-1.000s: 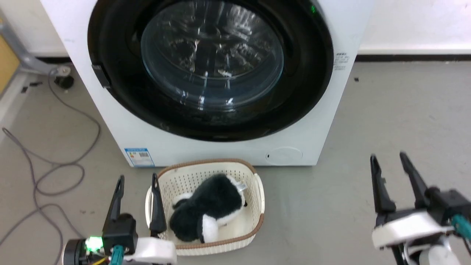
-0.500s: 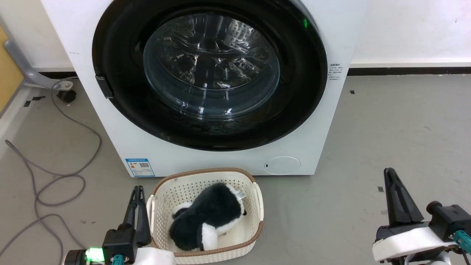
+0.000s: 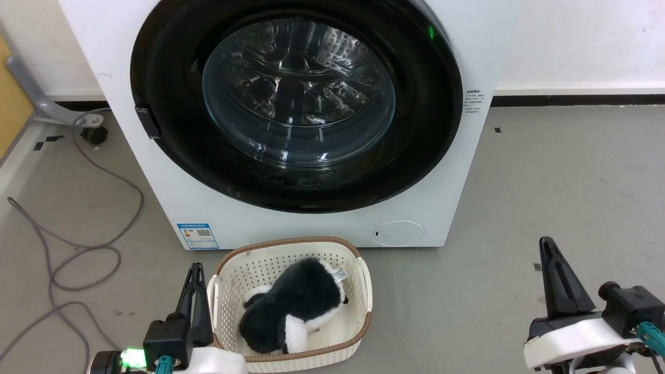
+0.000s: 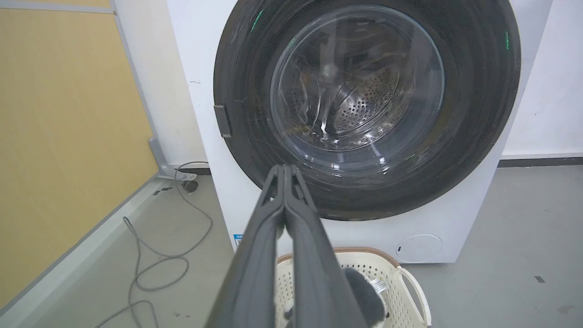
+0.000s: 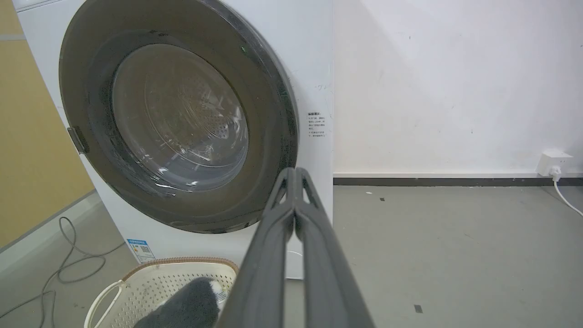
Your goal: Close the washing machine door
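The white washing machine (image 3: 311,228) stands ahead of me, its small round cap (image 3: 398,233) low on the front. The washing machine door (image 3: 171,156), black-rimmed with a bulging glass bowl, lies flush against the front, its latch tab (image 3: 147,122) at the left rim. In the wrist views the washing machine door (image 4: 473,114) (image 5: 273,136) also sits flat on the body. My left gripper (image 3: 196,267) is shut with nothing in it, low beside the basket. Over the floor at the lower right, my right gripper (image 3: 546,243) is shut and empty. Both grippers (image 4: 284,168) (image 5: 295,171) hang well short of the door.
A cream basket (image 3: 363,280) holding a black-and-white plush toy (image 3: 296,306) sits on the floor just before the machine. A grey cable (image 3: 78,249) loops over the floor at the left. A wall socket (image 5: 553,162) is at the far right. Grey floor (image 3: 571,166) stretches to the right.
Both grippers went from open to shut and dropped lower in the head view a second ago; the camera also shifted then. Over the last half second almost nothing moved.
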`<state>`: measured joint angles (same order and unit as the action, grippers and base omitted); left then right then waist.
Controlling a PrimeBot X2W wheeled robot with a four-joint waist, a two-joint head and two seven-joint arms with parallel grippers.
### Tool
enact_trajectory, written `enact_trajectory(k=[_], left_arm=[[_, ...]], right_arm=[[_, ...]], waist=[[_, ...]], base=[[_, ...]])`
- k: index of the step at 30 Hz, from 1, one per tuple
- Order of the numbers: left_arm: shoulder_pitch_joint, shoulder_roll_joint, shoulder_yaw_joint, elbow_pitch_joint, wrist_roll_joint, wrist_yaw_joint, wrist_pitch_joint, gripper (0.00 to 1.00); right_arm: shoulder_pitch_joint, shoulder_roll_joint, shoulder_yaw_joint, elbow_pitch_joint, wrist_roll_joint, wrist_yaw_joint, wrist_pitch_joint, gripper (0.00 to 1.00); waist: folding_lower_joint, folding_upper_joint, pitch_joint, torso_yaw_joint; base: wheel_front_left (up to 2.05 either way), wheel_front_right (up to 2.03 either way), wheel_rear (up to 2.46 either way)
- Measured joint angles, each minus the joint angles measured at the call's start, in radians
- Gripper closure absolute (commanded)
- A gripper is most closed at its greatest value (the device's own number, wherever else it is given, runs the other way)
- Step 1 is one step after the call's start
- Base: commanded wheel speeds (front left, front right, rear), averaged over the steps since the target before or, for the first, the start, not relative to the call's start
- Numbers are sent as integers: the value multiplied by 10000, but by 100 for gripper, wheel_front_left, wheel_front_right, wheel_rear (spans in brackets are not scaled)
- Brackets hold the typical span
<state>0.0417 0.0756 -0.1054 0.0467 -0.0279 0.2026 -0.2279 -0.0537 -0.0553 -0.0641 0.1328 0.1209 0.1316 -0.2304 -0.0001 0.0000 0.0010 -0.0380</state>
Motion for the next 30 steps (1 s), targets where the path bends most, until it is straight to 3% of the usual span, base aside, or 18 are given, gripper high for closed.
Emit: enact_trajectory(k=[30], left_arm=[[-25,-54,291,-119,13,-571,665,100]], right_arm=[[54,0,178,-359,-337,0,648,100]], waist=[[1,0,-3,110]], base=[[0,0,0]])
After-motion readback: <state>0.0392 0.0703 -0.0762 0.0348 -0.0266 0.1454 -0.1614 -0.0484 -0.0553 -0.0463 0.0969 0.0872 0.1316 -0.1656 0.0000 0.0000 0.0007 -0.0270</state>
